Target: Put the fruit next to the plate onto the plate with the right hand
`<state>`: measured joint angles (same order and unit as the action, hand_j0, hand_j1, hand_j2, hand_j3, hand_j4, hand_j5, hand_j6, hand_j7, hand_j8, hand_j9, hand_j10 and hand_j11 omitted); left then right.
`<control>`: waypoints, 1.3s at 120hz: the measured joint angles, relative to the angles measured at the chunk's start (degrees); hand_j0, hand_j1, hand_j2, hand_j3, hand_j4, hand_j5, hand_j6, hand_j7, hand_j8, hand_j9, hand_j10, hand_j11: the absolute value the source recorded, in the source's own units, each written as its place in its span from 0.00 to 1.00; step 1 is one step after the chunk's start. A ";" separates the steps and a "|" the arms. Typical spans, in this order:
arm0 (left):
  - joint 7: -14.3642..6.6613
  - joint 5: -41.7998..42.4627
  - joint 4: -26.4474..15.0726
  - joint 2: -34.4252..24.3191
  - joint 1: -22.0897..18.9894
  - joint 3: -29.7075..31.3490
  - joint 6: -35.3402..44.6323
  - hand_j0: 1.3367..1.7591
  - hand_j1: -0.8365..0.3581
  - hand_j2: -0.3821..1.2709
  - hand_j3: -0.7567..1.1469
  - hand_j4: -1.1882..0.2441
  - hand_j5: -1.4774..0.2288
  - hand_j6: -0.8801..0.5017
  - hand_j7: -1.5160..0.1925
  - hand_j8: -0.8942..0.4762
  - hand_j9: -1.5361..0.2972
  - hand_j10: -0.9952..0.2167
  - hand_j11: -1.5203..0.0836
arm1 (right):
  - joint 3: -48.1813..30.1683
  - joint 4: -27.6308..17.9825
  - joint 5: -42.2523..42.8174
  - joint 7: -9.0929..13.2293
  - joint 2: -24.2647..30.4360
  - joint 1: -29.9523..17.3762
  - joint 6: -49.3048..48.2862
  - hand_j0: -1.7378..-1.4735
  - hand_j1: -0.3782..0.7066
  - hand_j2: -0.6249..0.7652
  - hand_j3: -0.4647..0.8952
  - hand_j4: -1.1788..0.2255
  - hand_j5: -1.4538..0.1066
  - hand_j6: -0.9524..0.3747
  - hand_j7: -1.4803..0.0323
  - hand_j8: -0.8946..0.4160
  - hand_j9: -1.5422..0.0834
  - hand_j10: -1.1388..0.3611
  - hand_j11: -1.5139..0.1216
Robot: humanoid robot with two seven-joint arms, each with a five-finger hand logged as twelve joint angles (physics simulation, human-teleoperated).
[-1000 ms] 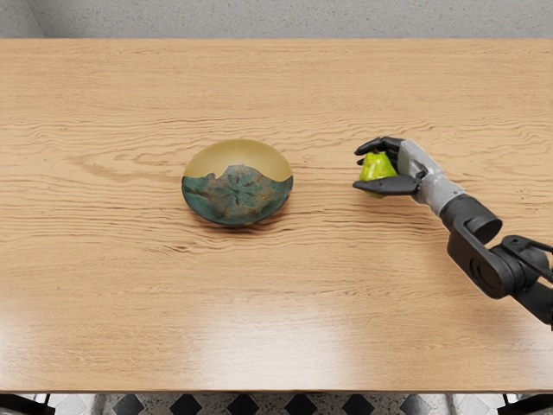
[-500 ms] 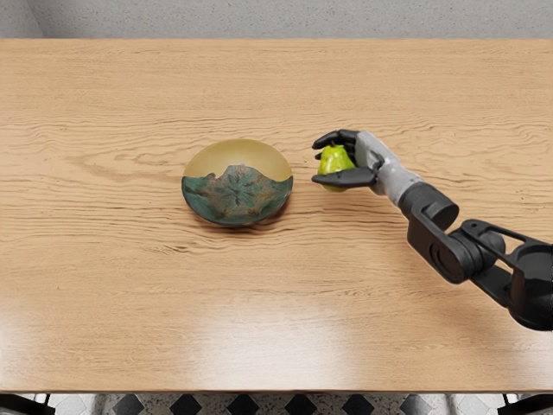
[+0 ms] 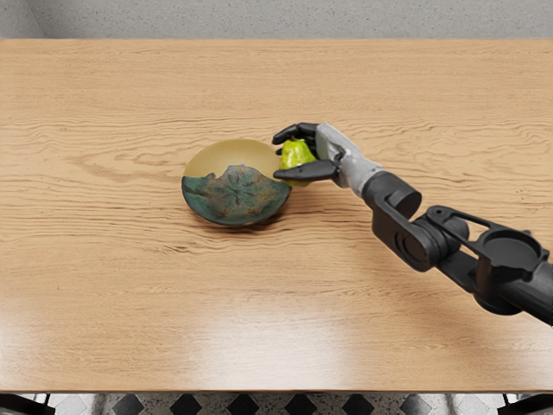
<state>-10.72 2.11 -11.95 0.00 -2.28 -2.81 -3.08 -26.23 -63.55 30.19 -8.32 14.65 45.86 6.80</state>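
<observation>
Fruit at the plate's edge, release not yet done.
The right hand is grasping the one green fruit, holding it at the right rim of the single plate (a deep, bowl-like one) on the counter; lowering and letting go are, I judge, what is remaining.

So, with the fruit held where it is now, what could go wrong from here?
1. The right hand holds the green fruit only over the right rim of the plate, not its middle. Released here, the fruit may strike the rim and roll onto the table.
2. The lowest of the fingers looks close to that rim. Moving further in at this height, it might knock or push the plate.
</observation>
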 joint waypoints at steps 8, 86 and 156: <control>0.00 0.00 0.00 0.00 0.00 0.00 0.00 0.76 0.99 0.23 0.40 0.83 0.87 0.64 0.89 0.65 0.84 0.82 0.95 | 0.03 0.08 0.01 0.38 -0.75 0.60 0.00 0.32 0.51 0.45 0.34 0.32 0.45 0.34 0.48 0.28 0.49 0.37 0.47; 0.00 0.00 0.00 0.00 0.00 0.00 0.00 0.76 0.99 0.23 0.40 0.83 0.87 0.64 0.89 0.65 0.84 0.82 0.95 | 3.87 4.34 2.30 1.31 -10.14 1.97 1.44 0.31 0.53 0.47 0.34 0.32 0.47 0.34 0.50 0.29 0.51 0.39 0.48; 0.00 0.08 -0.01 0.00 0.00 -0.01 -0.06 0.76 0.99 0.23 0.40 0.83 0.87 0.64 0.89 0.65 0.84 0.82 0.95 | -1.02 1.67 1.68 10.48 12.42 8.21 -14.47 0.30 0.08 0.45 0.34 0.79 0.89 0.68 0.93 0.64 0.90 0.72 0.88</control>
<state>-10.72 2.19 -11.97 0.00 -2.29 -2.82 -3.13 -27.25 -61.88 31.87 2.16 27.07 54.06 -7.68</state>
